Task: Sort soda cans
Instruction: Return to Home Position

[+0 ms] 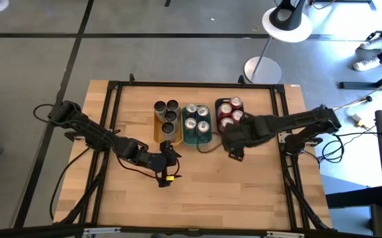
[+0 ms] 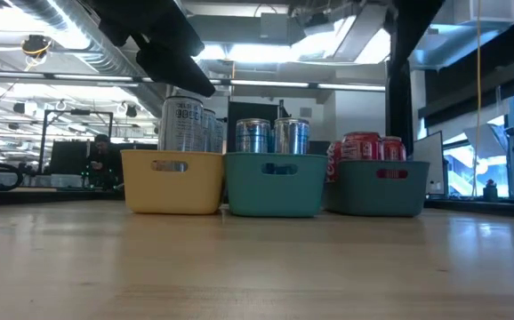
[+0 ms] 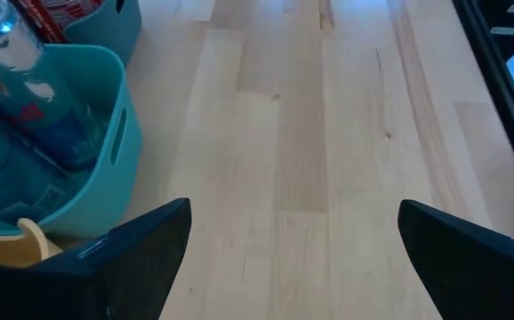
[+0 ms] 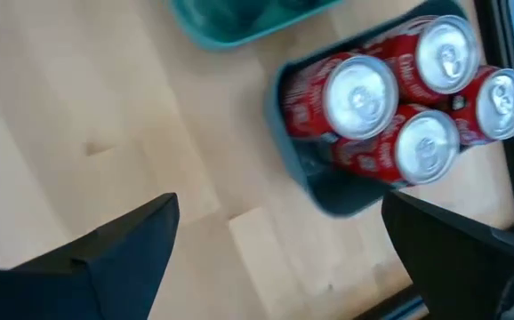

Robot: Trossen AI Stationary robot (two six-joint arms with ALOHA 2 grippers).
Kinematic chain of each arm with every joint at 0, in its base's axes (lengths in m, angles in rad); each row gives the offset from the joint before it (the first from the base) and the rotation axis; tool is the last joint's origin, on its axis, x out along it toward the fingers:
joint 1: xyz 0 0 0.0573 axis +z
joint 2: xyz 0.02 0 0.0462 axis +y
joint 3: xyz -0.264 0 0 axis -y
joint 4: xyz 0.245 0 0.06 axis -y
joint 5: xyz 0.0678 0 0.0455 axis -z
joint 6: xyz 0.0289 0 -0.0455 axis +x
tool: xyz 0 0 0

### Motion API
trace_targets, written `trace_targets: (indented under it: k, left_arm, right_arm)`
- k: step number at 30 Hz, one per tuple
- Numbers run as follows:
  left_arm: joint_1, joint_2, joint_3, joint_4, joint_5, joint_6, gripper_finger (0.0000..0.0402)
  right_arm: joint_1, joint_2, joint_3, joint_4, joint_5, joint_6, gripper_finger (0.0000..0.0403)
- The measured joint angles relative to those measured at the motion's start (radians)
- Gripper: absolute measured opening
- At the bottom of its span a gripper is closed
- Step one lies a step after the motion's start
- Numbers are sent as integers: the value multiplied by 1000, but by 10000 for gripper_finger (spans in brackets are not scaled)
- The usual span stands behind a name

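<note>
Three trays stand side by side at the table's middle. The yellow tray (image 1: 166,129) holds several silver soda cans (image 1: 167,114), upright on their bases. In the teal tray (image 1: 197,137) stand several silver-teal cans (image 1: 196,119). Several red cans (image 4: 397,98) fill the dark tray (image 4: 328,191). My left gripper (image 3: 293,213) is open over bare wood, near the yellow and teal trays' near side (image 1: 166,173). My right gripper (image 4: 279,204) hangs open above the table just near the dark tray (image 1: 234,152). Neither gripper has anything between its fingers.
A black frame (image 1: 115,106) runs along the table's edges. Bare wood (image 1: 217,192) lies between the trays and the near edge. In the low view the three trays (image 2: 275,185) stand in a row with can tops above their rims.
</note>
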Motion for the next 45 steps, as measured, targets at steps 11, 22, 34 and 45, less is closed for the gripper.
trace_targets:
  k: [11, 22, 34, 45]
  left_arm:
    - [11, 0, 0, -27, 91, 62, 314]
    - [0, 4, 0, 0, 120, -120, 253]
    - [9, -24, 0, 37, 102, -17, 116]
    - [81, -273, -7, -170, 162, 195, 4]
  right_arm:
    - [101, -172, -219, 145, 9, 71, 254]
    - [101, -462, -480, 459, -17, 113, 8]
    - [101, -739, -722, 789, -17, 46, 3]
    - [99, -965, -1106, 1380, -102, -143, 3]
